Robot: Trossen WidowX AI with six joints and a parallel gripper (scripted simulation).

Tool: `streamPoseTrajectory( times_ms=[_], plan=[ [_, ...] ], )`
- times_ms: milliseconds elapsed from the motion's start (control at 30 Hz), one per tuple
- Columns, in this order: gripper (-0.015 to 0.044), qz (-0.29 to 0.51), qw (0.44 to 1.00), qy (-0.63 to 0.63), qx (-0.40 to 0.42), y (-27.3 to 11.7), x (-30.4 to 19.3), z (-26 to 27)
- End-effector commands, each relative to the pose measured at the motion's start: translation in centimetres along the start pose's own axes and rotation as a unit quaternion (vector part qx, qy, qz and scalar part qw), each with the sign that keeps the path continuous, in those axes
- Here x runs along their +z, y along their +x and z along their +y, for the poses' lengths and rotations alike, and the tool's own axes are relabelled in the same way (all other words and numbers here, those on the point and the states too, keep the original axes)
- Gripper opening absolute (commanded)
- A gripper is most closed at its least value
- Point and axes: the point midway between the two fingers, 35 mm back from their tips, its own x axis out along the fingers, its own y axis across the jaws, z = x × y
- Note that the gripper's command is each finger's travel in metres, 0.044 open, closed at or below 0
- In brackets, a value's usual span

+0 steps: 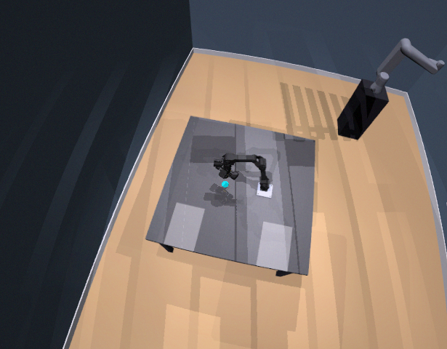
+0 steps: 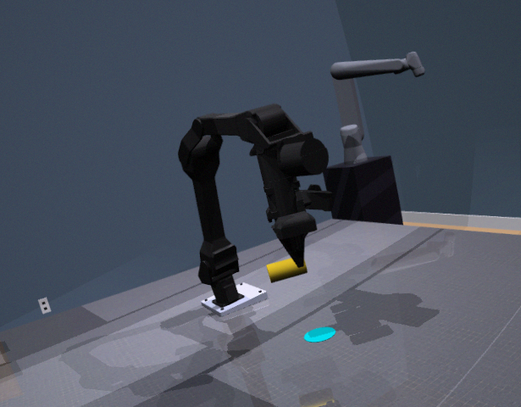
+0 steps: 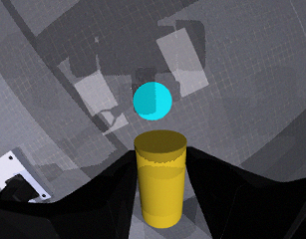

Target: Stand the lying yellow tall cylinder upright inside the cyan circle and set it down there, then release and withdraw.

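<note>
My gripper [image 2: 301,265] [image 3: 160,154] is shut on the yellow tall cylinder [image 2: 283,270] [image 3: 161,194] and holds it in the air above the table. The cylinder lies nearly level, slightly tilted, in the exterior view; the fingers grip it near its right end there. In the wrist view it sits between the two black fingers with one round end showing. The cyan circle [image 1: 224,184] [image 2: 319,334] [image 3: 153,101] lies flat on the table, apart from the cylinder and below it in the exterior view. The cylinder is hidden by the arm in the top view.
The arm's white base plate [image 1: 264,193] [image 2: 254,292] [image 3: 37,185] is bolted to the grey table [image 1: 249,240] [image 2: 484,280]. A grey arm [image 1: 392,56] [image 2: 369,69] stands on a black pedestal [image 1: 362,108] [image 2: 365,192] beyond the table. Arm shadows fall near the circle.
</note>
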Motion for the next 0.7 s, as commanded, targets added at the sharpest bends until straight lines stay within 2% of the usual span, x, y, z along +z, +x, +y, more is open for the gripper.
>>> streamPoseTrajectory(
  times_ms=[0, 667],
  plan=[
    [0.0105, 0.002, 1.000, -0.010, 0.000, 0.0, 1.0, -0.1],
    [0.0105, -0.047, 0.998, -0.021, 0.042, 1.3, 1.0, 0.4]
  ],
)
